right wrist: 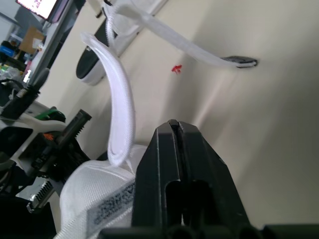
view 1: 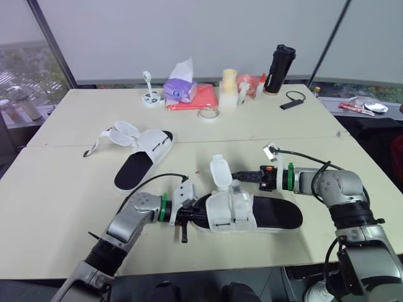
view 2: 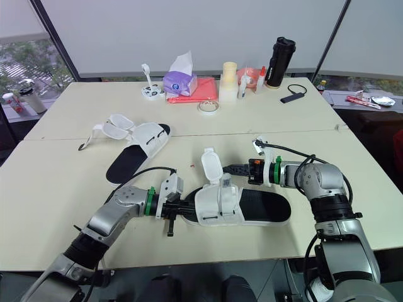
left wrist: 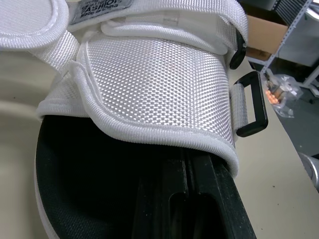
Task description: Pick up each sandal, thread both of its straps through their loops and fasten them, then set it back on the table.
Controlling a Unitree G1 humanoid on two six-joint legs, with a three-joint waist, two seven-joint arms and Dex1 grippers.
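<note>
1. Containers: a purple tissue box (view 1: pixel 180 89) has 1 white tissue sticking out of its top. A black bottle (view 1: pixel 279 68) stands capped at the far edge of the table (view 1: pixel 56 207).
2. Near sandal (view 1: pixel 247 211): it lies flat close to the front edge, with bare tabletop on both sides. 1 strap (view 1: pixel 220 173) stands upright.
3. Left gripper (left wrist: pixel 185 169): its fingers are pressed together on the black insole, under the fastened strap.
4. Right gripper (right wrist: pixel 174 124): its fingers are pressed together, just beside the upright strap and holding nothing.
5. Second sandal (view 1: pixel 142 156): it lies at the far left with its straps loose.
6. Strap label (left wrist: pixel 99 7): "ASHIO" is readable and "Made in China" shows below it.
</note>
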